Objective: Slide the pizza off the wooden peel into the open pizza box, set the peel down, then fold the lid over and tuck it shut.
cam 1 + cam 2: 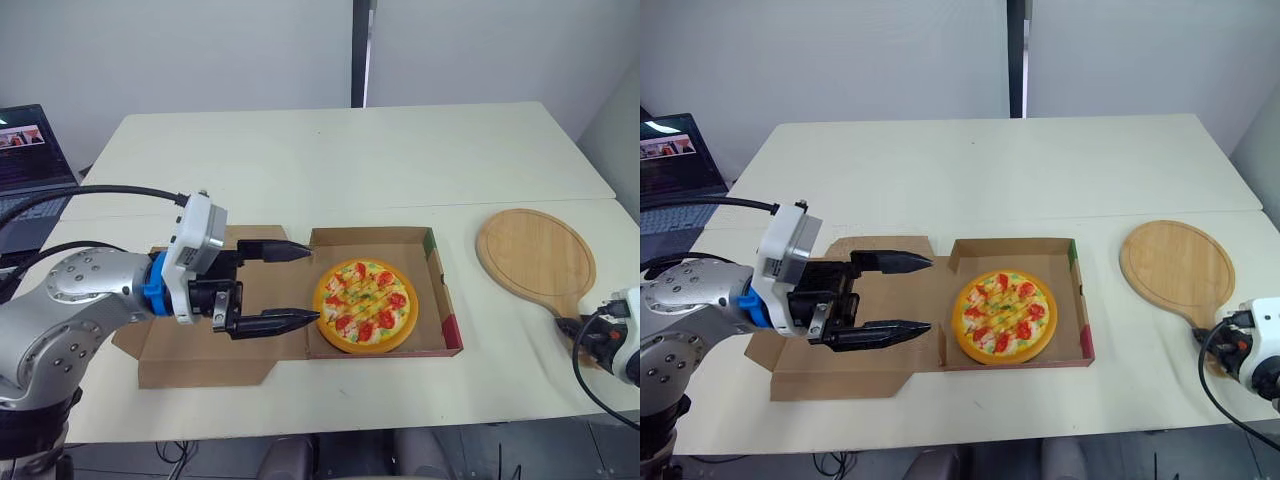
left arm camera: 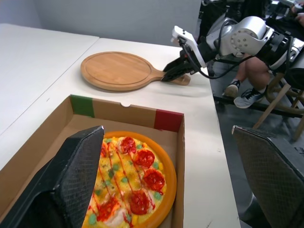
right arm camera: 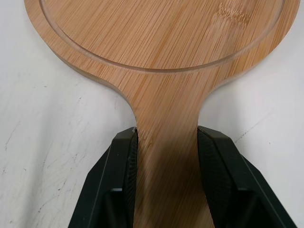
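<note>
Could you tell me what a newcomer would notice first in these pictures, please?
The bright pizza sits in the open pizza box at the middle of the table, its lid lying flat to the left. The left gripper hovers open over that lid, fingertips pointing toward the pizza. To the right, the wooden peel lies bare on the table, with the right gripper shut on its handle.

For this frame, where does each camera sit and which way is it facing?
Left eye view: head, facing forward-down over table; left tool above the box lid.
Right eye view: same head, same scene; right arm at edge.
Left wrist view: along its fingers toward pizza, wooden peel, right tool.
Right wrist view: down onto peel handle between its fingers.
Wrist views share the peel.
</note>
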Robot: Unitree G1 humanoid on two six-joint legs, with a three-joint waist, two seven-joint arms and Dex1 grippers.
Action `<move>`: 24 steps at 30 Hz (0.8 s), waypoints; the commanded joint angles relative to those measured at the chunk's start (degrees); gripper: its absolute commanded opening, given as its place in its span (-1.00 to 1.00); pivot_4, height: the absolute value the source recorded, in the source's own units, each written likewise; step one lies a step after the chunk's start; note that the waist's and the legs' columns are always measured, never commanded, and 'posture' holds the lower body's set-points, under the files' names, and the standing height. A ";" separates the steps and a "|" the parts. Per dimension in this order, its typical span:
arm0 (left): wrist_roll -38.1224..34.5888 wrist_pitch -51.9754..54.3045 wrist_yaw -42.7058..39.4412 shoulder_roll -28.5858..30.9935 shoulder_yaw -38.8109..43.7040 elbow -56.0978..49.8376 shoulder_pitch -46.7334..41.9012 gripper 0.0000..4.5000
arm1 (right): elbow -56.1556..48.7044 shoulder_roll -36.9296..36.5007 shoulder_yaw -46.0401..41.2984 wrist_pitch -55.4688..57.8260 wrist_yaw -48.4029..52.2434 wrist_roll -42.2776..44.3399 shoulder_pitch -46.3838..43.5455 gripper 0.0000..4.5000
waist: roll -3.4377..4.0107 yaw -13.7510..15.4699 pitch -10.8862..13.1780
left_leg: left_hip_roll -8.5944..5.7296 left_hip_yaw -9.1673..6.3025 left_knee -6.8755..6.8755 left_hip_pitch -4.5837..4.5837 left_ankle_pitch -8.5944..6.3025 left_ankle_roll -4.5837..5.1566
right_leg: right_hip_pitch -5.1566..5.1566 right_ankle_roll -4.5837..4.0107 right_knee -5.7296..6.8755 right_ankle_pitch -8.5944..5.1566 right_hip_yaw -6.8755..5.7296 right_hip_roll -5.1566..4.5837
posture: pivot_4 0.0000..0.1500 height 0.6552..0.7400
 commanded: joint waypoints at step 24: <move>7.86 -5.39 7.78 -5.56 -0.70 3.14 -3.01 1.00 | -9.69 -11.26 -3.64 0.57 6.99 16.11 -2.36 0.99 | -0.18 -0.32 -0.04 | 0.09 0.00 -0.08 0.60 -0.12 0.16 | 0.67 0.00 -0.15 -0.04 -0.01 0.10 | 1.00 1.00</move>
